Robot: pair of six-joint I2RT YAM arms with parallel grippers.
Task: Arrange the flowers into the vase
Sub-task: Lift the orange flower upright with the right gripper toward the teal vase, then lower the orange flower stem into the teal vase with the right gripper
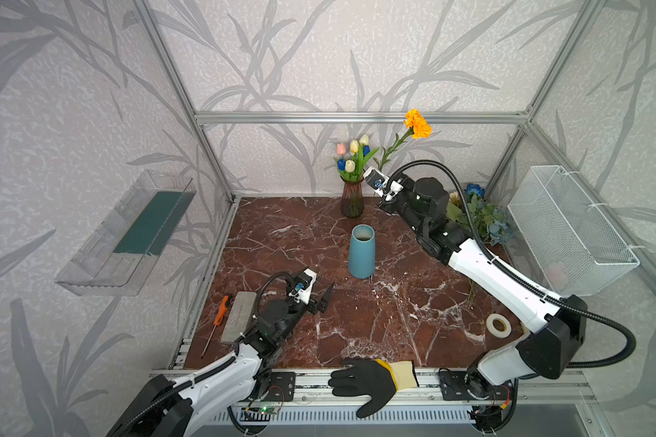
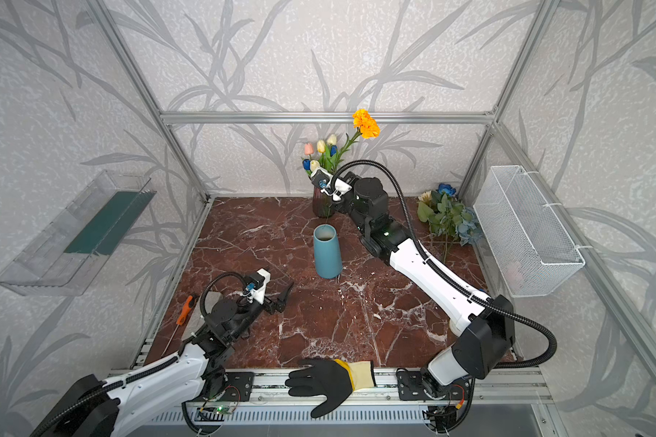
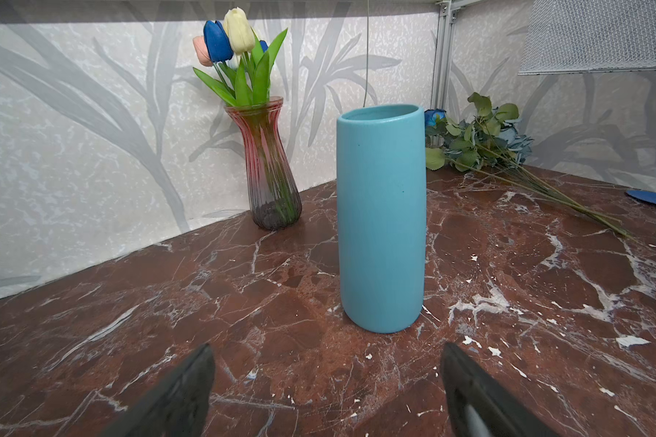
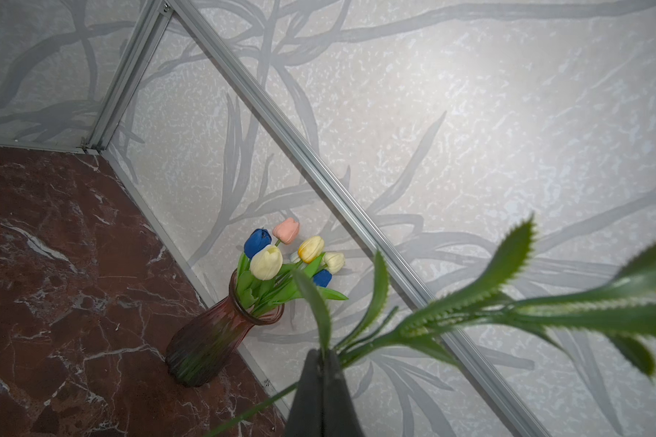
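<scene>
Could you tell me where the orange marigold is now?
The orange marigold is held up by the right gripper, right of the glass vase of tulips in both top views.

One blue vase (image 1: 361, 257), one glass vase (image 1: 352, 200) — six tulips (image 1: 353, 146), one marigold (image 1: 417, 124), one glove (image 1: 364, 382).

The red-brown, white-veined marble-look desk (image 1: 375, 321) was polished and faintly glossy. The tall light-blue cylindrical vase (image 3: 379, 227) had a smooth matt finish. The ribbed pink-tinted glass vase (image 3: 271, 170) was shiny and see-through. The white wire-mesh basket (image 1: 569, 227) looked like painted metal. The black-palmed knit glove (image 1: 360, 382) looked matt and rubbery.
</scene>
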